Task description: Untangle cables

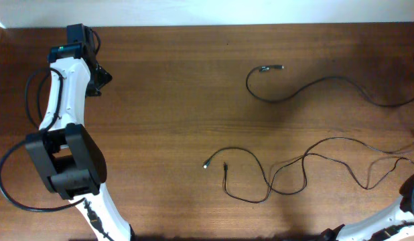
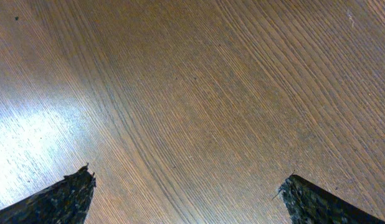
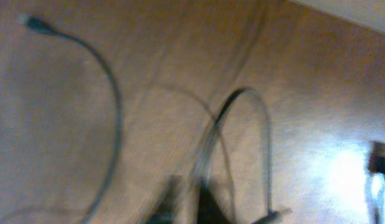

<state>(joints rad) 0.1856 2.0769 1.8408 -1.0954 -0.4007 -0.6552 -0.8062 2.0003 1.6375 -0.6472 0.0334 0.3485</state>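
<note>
One thin black cable lies alone at the upper right, its plug pointing right. Two or more thin cables cross each other at the lower right, with plug ends near the table's middle. My left gripper is at the far upper left, away from all cables; its wrist view shows it open over bare wood. My right arm is at the lower right edge. The blurred right wrist view shows its fingers close together with a cable loop rising from between them.
The wooden table ends at a pale wall along the top edge. Thick black arm cables hang by the left arm's base. Another cable with a plug curves at the left of the right wrist view.
</note>
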